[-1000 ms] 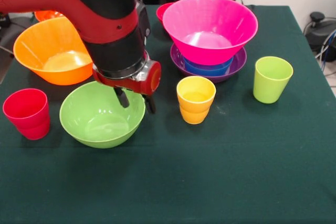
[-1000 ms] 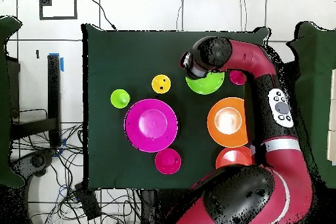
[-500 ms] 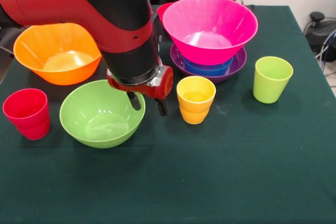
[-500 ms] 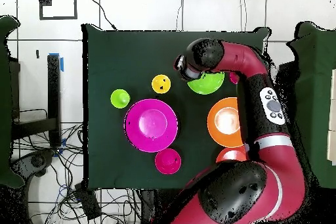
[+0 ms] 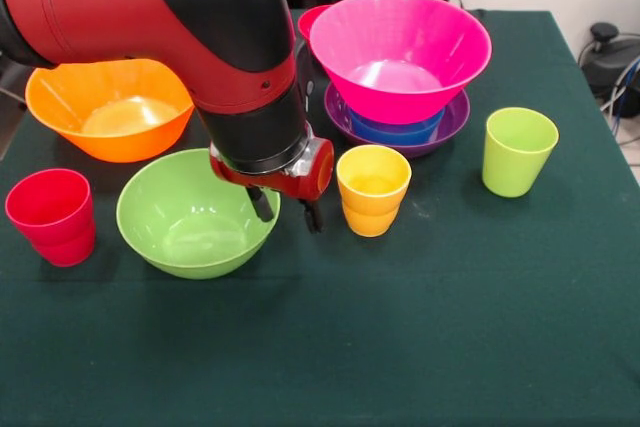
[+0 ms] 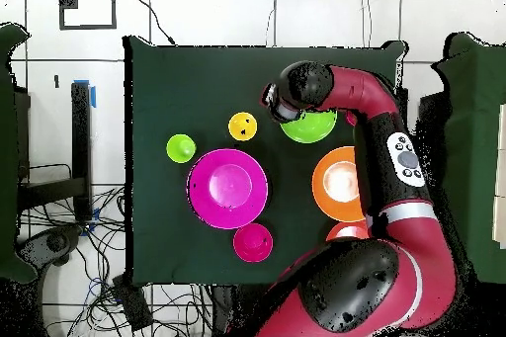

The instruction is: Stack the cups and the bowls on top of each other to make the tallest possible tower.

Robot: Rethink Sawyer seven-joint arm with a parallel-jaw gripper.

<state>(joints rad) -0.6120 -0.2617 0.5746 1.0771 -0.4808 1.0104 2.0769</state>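
The red and black arm's gripper (image 5: 287, 211) hangs low with its two dark fingers (image 5: 262, 204) spread apart, straddling the rim of the glossy lime green plastic bowl (image 5: 195, 215): one finger inside the rim, the other outside. Just beyond the outer finger stands the yellow plastic cup (image 5: 372, 189). Farther behind it rises the tower (image 5: 400, 67): purple bowl lowest, blue bowl nested inside, large pink bowl on top.
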